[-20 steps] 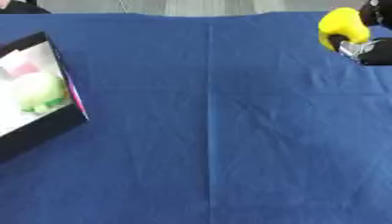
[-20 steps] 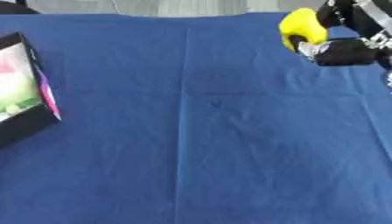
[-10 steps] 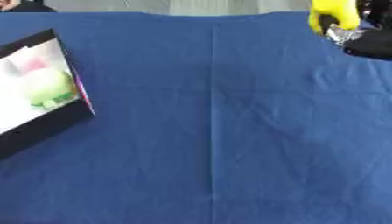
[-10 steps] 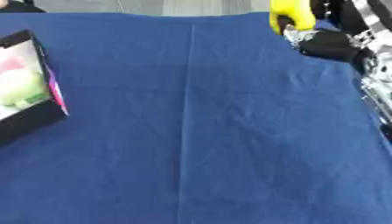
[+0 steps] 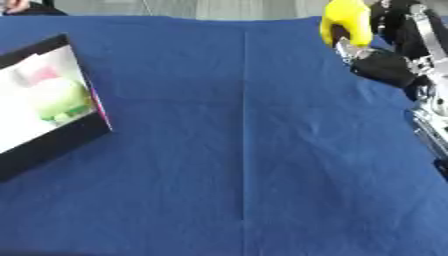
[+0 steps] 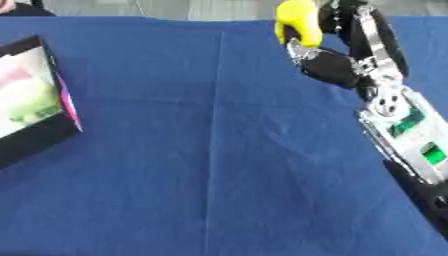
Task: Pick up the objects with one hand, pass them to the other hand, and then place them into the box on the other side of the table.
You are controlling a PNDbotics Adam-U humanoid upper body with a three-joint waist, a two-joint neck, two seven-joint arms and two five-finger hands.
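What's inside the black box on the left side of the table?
The black box holds a pale green rounded thing and something pink and white behind it. The box's near wall hides whatever lies lower, and its left part is out of view.

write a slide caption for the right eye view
Right hand holds a yellow object above the blue tablecloth; the box waits at the far left.

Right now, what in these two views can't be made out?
- Left hand: in neither view.
- Yellow object: its top is cut off by the upper edge; the right hand's fingers hide its right side.
- Box: cropped at the left edge; the green and pink contents are too blurred to identify.
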